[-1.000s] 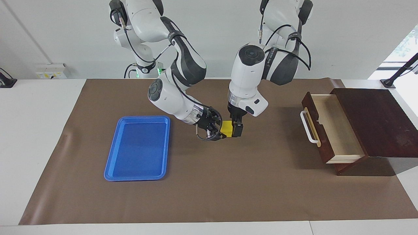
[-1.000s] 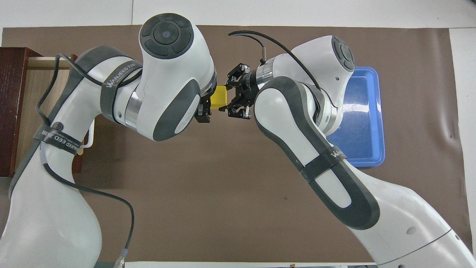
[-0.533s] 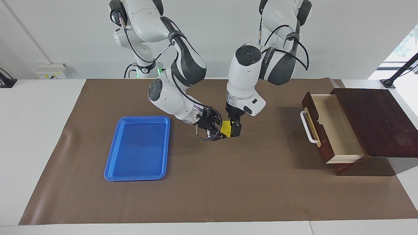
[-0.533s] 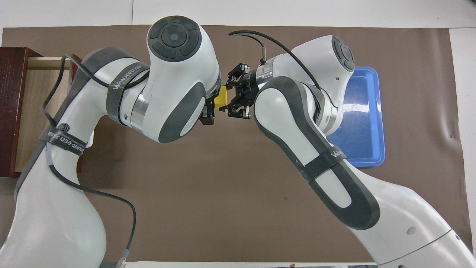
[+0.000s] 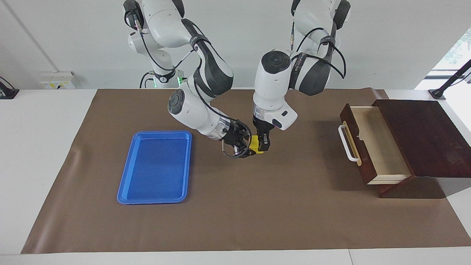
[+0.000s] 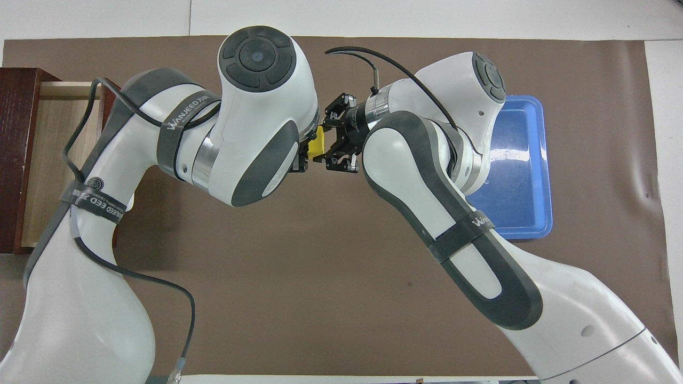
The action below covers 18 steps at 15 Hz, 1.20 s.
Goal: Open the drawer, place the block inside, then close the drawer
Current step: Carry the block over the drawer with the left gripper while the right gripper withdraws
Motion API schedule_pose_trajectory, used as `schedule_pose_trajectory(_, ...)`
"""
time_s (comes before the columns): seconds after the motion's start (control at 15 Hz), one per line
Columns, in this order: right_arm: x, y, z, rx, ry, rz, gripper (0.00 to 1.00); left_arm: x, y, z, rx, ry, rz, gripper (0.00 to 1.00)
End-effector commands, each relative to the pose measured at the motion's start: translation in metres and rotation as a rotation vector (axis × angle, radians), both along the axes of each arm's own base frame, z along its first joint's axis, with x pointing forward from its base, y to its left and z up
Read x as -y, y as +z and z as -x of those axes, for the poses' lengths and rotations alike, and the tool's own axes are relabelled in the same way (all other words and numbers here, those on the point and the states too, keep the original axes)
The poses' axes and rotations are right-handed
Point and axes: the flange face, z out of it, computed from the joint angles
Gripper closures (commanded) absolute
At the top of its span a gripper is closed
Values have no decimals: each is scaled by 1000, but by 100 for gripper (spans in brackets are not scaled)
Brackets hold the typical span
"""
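The drawer (image 5: 371, 145) stood pulled open and empty at the left arm's end of the tabletop (image 5: 257, 206), well apart from the block (image 5: 255, 145). The block hung in mid-air over the tabletop's middle, between both end effectors, so the handover turned on the left arm, whose base is nearer the drawer. The right end effector (image 5: 247, 146) gripped the block from the side. The left end effector (image 5: 262, 142) came down from above with fingers astride it; whether it had clamped, I cannot tell.
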Motion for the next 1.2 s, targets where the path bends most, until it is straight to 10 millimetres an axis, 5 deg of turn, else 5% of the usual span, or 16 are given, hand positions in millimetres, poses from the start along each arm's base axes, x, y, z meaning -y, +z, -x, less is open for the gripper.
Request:
schedule_pose_trajectory(0.0,1,5,-7,-1,-29,1,100,3,-5,4,-3,4,-35,100)
schedule_pose_trajectory(0.07,1,5,-7,-1,-27,1,100,2,-4,3,-3,6,-35,100)
schedule_pose_trajectory(0.2,5,9,-8,-1,-34,-5,36,2,-4,3,-4,6,-37,100)
schedule_pose_trajectory(0.33,9,14,-9,10,-32,0,0,-5,-2,0,-13,11,-43,100)
schedule_pose_trajectory(0.53,28,19,-14,7,-48,4,0,-38,20,-9,-11,23,-46,100)
schedule_pose_trajectory(0.67,61,24,-14,-21,-63,10,0,-66,38,-11,-31,-28,-61,100)
schedule_pose_trajectory(0.87,134,42,-14,-30,-17,15,0,-154,84,-27,-5,-43,-39,100)
schedule_pose_trajectory(1.13,198,78,-2,96,220,106,0,-273,102,-46,3,-88,0,100)
